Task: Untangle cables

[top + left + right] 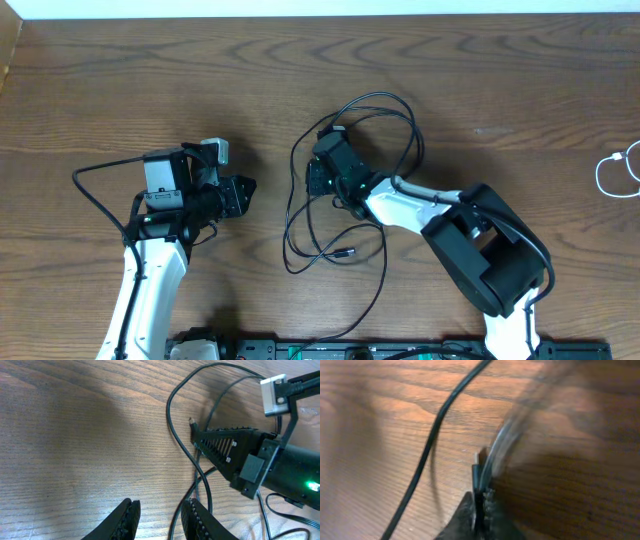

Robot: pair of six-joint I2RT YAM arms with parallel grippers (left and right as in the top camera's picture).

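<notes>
Several thin black cables (392, 118) lie looped and crossing at mid-table, one plug end (346, 253) lying loose near the front. My right gripper (314, 187) sits in the tangle, shut on a black cable (481, 477) that runs blurred up and away from the jaws; another black cable (434, 436) lies to its left. In the left wrist view the right gripper (194, 425) pinches that cable's end. My left gripper (248, 188) stands left of the tangle, open, its fingertips (131, 512) holding nothing; a black cable (176, 519) lies on the table beside the right finger. A thin white cord (618, 174) sits at the far right edge.
The wooden table (120, 80) runs to a pale wall strip along the back. The left arm's own thicker black wire (95, 185) loops out to its left. The right arm's white link and black base (490, 250) stand at the front right.
</notes>
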